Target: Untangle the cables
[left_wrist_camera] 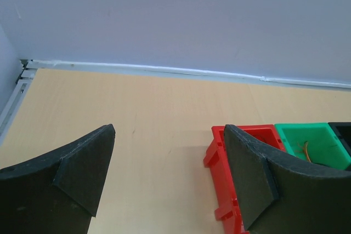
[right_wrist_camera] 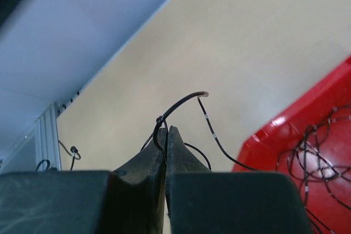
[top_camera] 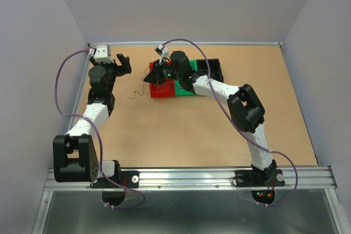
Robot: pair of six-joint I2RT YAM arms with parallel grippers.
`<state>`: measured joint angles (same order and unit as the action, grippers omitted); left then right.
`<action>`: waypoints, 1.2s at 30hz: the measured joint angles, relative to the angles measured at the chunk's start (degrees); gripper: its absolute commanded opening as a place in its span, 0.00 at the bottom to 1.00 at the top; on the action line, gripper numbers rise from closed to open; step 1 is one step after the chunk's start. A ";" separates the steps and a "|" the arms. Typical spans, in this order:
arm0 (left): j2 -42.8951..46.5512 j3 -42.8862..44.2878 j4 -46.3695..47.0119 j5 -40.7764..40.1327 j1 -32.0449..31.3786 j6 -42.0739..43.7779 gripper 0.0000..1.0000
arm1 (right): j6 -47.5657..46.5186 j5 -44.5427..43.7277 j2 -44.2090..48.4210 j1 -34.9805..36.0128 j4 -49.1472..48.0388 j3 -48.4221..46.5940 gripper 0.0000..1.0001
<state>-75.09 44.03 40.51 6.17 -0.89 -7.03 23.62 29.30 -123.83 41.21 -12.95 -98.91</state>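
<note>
R pincer (right_wrist_camera: pixel 166 135) is sitting closest to the lens in the right wrist view, fingers pressed together and pinching a dark cable (right_wrist_camera: pixel 181 99). That cable is arching over the tips and trailing down twd the red bin (right_wrist_camera: pixel 263 146). From overhead, the pincer is hanging at the middle of that bin's left edge.

Red bin is holding a tangle of cables (right_wrist_camera: pixel 315 160), thin and dark w/ pale bands. Green bin (left_wrist_camera: pixel 310 135) is sitting right beside it and showing one orange-brown strand (left_wrist_camera: pixel 306 149) inside. Black bin (left_wrist_camera: pixel 343 131) is sitting on green's other side; contents can't be made out.

The held cable's tail is dangling just left of the red bin, btw it and the L arm (top_camera: pixel 96 110).

L pincer (left_wrist_camera: pixel 169 130) is spread wide, gripping nothing, hovering above the surface near the far-left corner and facing the back wall (left_wrist_camera: pixel 175 15). Red bin's corner is showing beside its right finger.

Walls are closing in the surface at left, back and right. A metal rail (top_camera: pixel 192 176) is running along the near edge w/ both arm bases on it. A broad tan stretch is lying open btw bins and rail, and to the right of the bins.

R arm (top_camera: pixel 216 87) is crossing over the green and black bins in the overhead view, covering much of them. Lilac arm leads (top_camera: pixel 58 83) are looping beside each arm.
</note>
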 measured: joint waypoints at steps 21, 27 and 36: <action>-0.07 -0.02 1.68 3.30 -0.81 0.79 0.91 | 9.11 -12.33 -5.84 -10.38 10.69 -1.40 0.00; -0.09 -0.02 1.68 3.26 -2.34 2.25 0.90 | 3.26 -26.64 -7.65 -6.16 23.45 -10.75 0.01; -0.09 -0.02 1.68 2.14 -3.28 3.50 0.90 | -3.19 -42.86 -18.21 0.70 37.35 -30.32 0.01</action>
<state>-75.18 44.01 42.19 8.32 -4.16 -3.53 20.43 -13.56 -142.04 41.91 24.40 -129.23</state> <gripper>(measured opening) 0.908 0.022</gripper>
